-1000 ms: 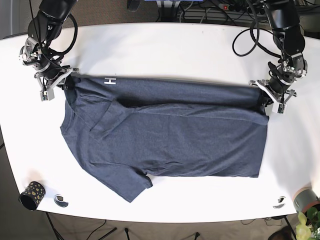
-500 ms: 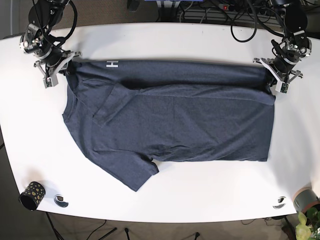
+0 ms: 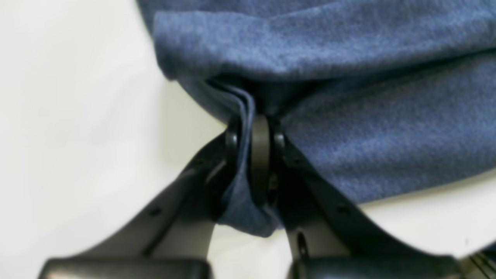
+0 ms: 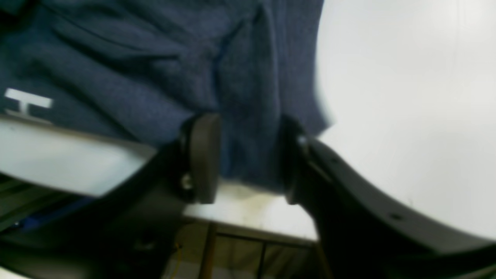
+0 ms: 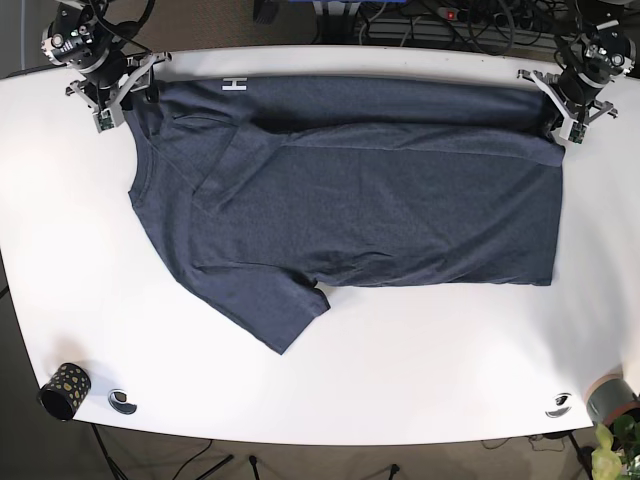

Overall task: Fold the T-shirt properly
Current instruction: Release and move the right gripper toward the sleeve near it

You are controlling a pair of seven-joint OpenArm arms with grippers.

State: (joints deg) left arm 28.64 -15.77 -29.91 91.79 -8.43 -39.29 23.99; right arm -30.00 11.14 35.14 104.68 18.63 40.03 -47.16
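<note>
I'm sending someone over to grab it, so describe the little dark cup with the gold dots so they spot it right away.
Start at the white table and follow its near edge to the corner nearest the T-shirt's loose sleeve. The cup stands at that corner beside a small round object; only the cup is black with gold speckles.

The white desk [image 5: 420,370] carries the dark blue T-shirt [image 5: 360,210], spread flat across its far half. Near its front left edge I see a small speckled black cup [image 5: 62,389] beside a little round object [image 5: 122,401]; another sits front right [image 5: 559,404].
</note>
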